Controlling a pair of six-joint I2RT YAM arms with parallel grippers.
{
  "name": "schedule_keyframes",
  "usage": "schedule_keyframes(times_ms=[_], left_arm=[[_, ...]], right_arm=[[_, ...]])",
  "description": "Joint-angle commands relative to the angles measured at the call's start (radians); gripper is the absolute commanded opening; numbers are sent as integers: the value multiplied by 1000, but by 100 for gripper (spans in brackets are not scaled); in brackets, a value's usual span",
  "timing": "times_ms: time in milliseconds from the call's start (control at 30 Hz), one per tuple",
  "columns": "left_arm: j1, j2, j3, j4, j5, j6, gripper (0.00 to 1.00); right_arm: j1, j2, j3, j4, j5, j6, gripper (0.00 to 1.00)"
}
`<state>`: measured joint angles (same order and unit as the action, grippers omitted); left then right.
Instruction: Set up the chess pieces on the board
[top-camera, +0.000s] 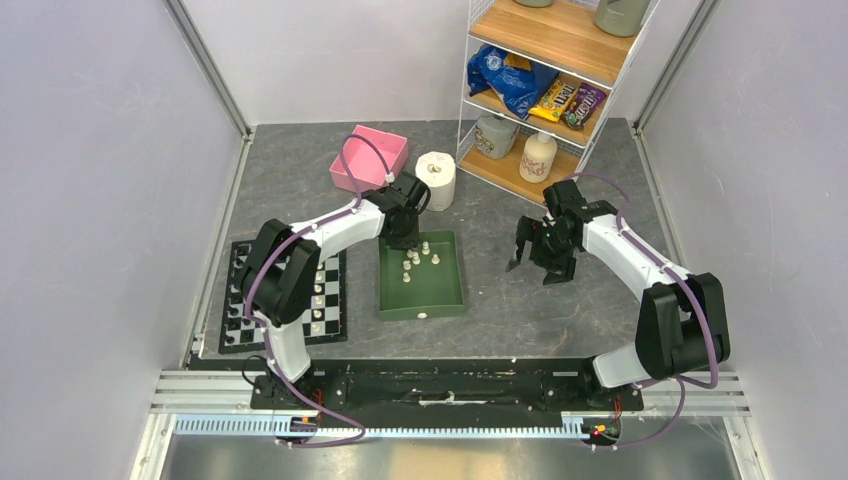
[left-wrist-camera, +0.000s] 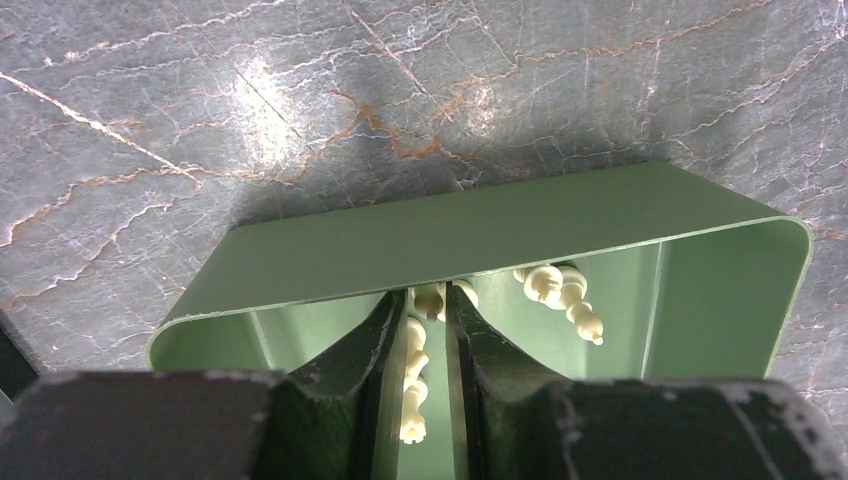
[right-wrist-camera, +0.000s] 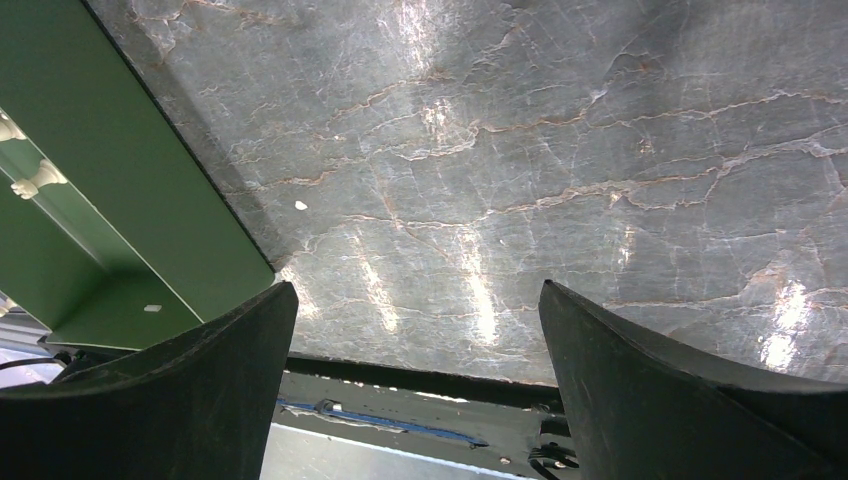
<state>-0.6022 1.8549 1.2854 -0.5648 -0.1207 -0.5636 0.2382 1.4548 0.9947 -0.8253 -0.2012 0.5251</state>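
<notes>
Room is widest around my right gripper (top-camera: 535, 268): bare table (top-camera: 500, 320) on every side, the tray (top-camera: 445, 290) off to its left, the shelf (top-camera: 545, 160) behind it. My left arm stretches over to the tray's far end, where the roll (top-camera: 436, 180) and the pink box (top-camera: 368, 160) stand just beyond. In the wrist view the tray's far wall rises close ahead of the fingers.

My left gripper (left-wrist-camera: 425, 300) sits down inside the tray, jaws narrow and nearly parallel. One piece (left-wrist-camera: 412, 380) stands upright in the gap between them. A strip of green shows beside it, so I cannot tell whether the pads press on it. Other pieces stand upright just to the right, by the far wall. My right gripper hangs with jaws spread wide, holding nothing and touching nothing.

More pieces (top-camera: 412, 262) are loose in the tray's far half. The board (top-camera: 236, 322) lies flat at the table's left edge, beside the tray with a strip of table between. Several pieces stand on its right-hand squares, and my left arm hides part of it.
</notes>
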Motion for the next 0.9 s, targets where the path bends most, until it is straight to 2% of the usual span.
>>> schedule_keyframes(times_ms=[0,300,467,600,867], left_arm=[[2,13,8,40,2,-7,26],[2,23,5,50,0,-6,19],[2,-12,-20,69,8,-4,8],[2,-78,-28,47,9,-1,3],[25,-265,-42,-36,-60,1,2]], right_arm=[[-3,2,12,10,14,-15,99],[-4,5,15,9,13,-18,99],[-5,12,17,12,6,-16,99],[-4,10,19,11,3,-14,99],[-4,13,21,11,2,-14,99]])
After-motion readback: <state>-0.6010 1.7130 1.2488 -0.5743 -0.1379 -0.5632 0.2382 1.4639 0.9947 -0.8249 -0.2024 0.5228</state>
